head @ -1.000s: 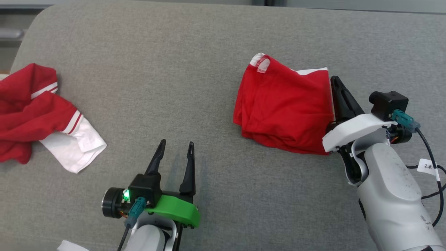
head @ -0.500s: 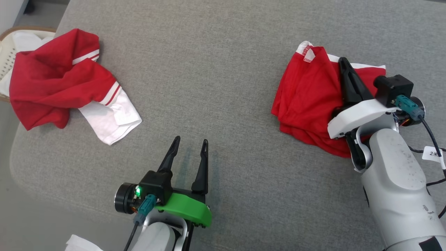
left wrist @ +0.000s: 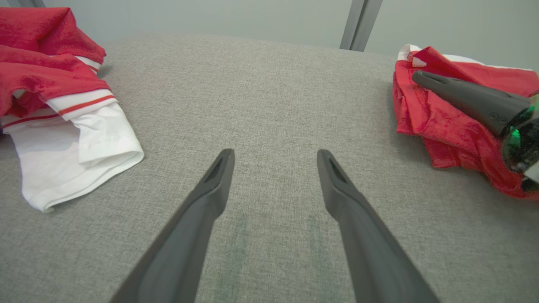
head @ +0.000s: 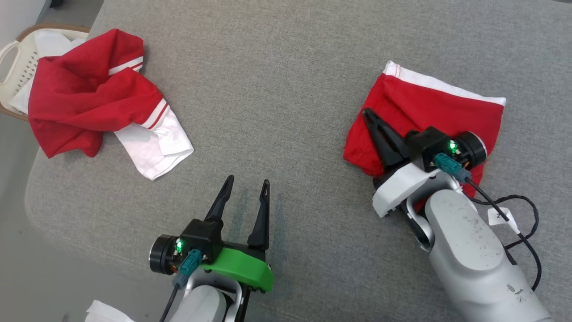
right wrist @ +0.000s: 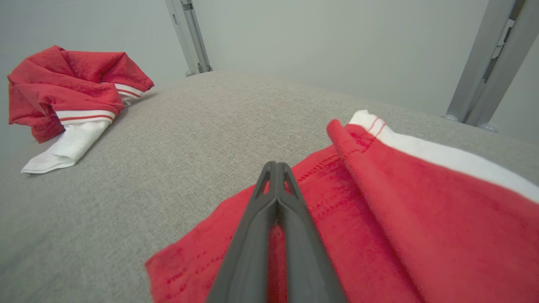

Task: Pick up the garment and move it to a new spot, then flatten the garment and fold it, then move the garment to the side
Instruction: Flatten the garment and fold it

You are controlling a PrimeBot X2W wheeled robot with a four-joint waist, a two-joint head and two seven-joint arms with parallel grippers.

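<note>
Cushion edge first: the grey cushion (head: 286, 89) rounds off at eight o'clock in my head view, with the floor (head: 27, 268) beyond it. A pale basket (head: 18, 67) sits off the corner at ten o'clock. A wide stretch of bare fabric runs up the middle from six to twelve, so there's plenty of room to move. My left gripper (head: 248, 180) hangs low at seven, fingers spread wide, touching no cloth. A crumpled red and white shirt (head: 89, 98) is heaped at ten, its far side overlapping the basket.

Now the garment (head: 429, 107): it lies at three o'clock, a folded red bundle, roughly four-sided. A white band (head: 447, 85) runs along its far edge and the near-left corner is wrinkled. My right gripper (head: 368, 114) lies over it, fingers pressed together, tips pointing to eleven near the left edge. Whether they nip any cloth, I cannot tell.
</note>
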